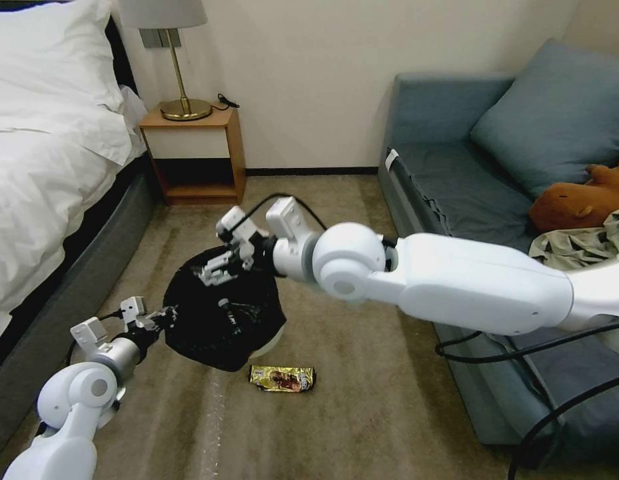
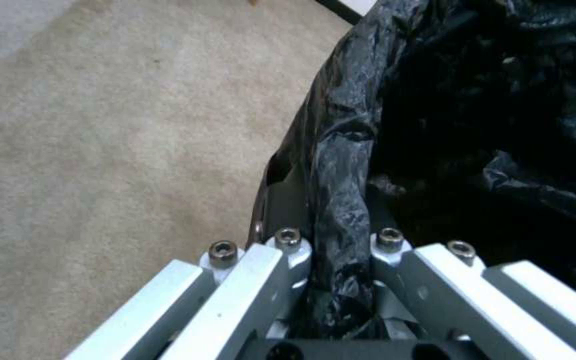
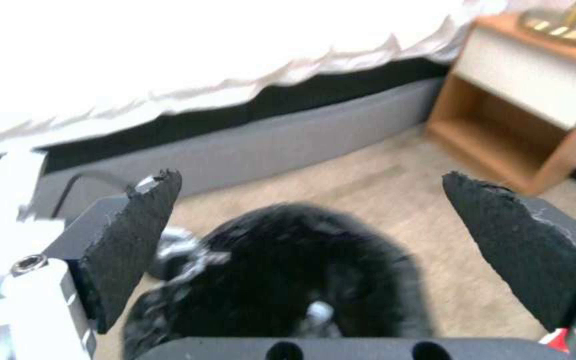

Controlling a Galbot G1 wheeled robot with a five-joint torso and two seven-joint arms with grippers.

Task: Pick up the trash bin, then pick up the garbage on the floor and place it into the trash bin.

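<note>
Here the trash bin (image 1: 222,320) sat in the left tool (image 1: 164,315), whose fingers were clamped on the bag-lined rim on the side nearest the bed (image 1: 49,167); its mouth faced up and seemed tipped slightly toward the bed. The right tool (image 1: 216,267) was moving well above the bin with its pads (image 3: 135,240) spread wide and nothing between them. Just beside the bin, on its near side, a gold-yellow snack wrapper (image 1: 282,378) lay flat on the carpet (image 1: 362,413), its long axis running across, from the bed side toward the sofa (image 1: 469,193).
</note>
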